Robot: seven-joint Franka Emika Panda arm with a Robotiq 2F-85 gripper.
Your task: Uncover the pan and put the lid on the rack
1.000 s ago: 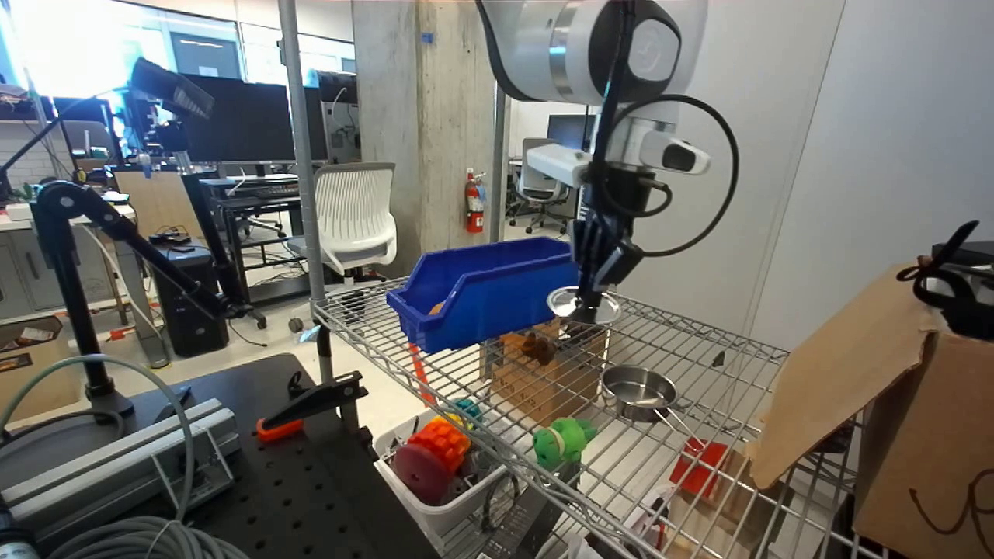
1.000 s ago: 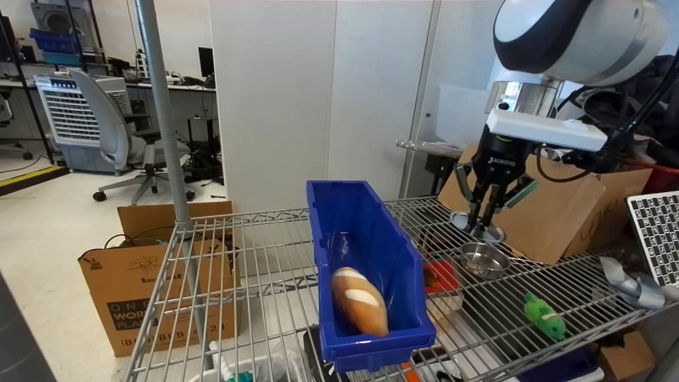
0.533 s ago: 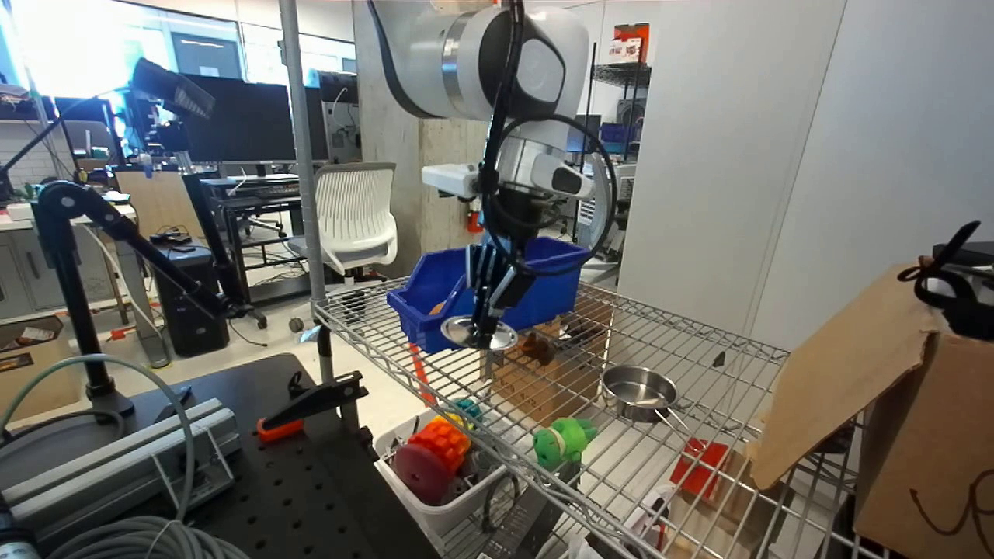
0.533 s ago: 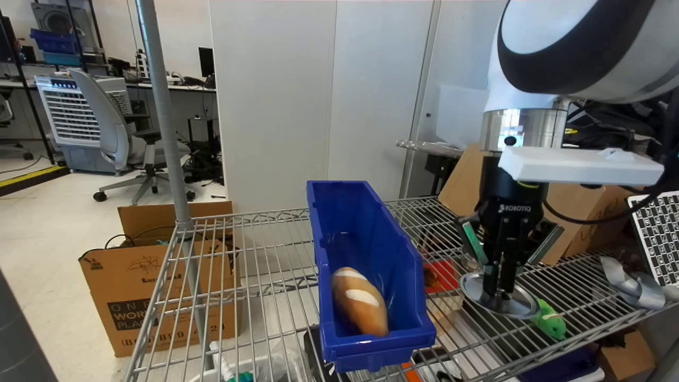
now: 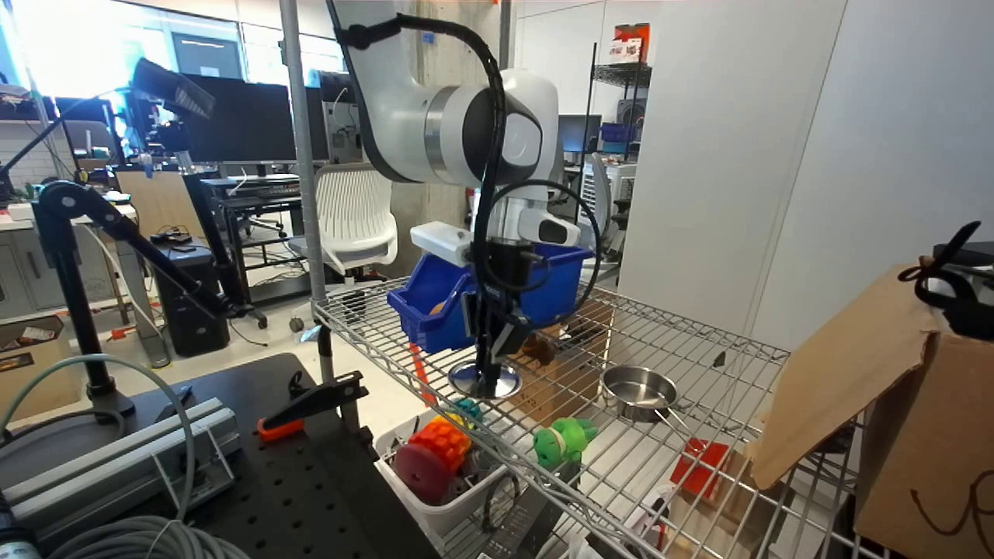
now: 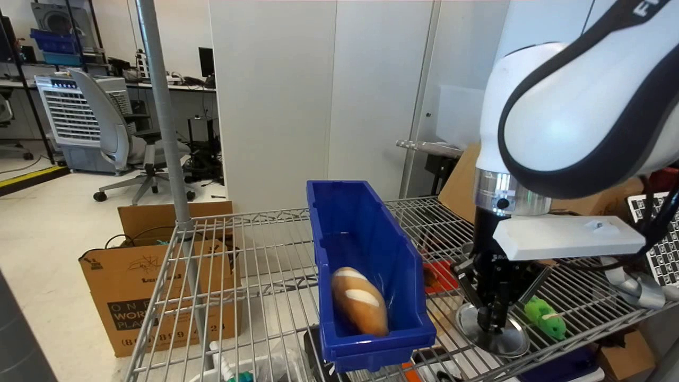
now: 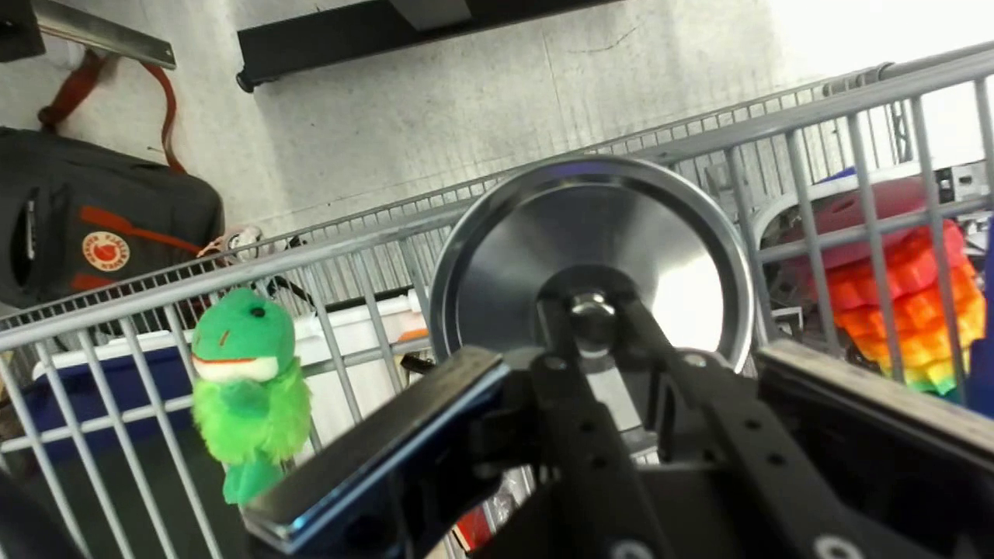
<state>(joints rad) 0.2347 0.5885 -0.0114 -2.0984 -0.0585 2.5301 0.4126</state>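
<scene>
Tightly pinched, my gripper (image 7: 592, 310) is holding the lid (image 7: 592, 229) near one long edge of the rack (image 5: 703, 327); the uncovered pan (image 5: 638, 388) is sitting farther in. I'm judging this the placing step, needing contact before release.

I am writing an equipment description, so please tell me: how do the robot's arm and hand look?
The arm is white and rounded, with black bands, partly cut-off white letters and a silvery collar. Black cables run outside it. Below a white housing is the black hand, with narrow, jointed fingers.
</scene>
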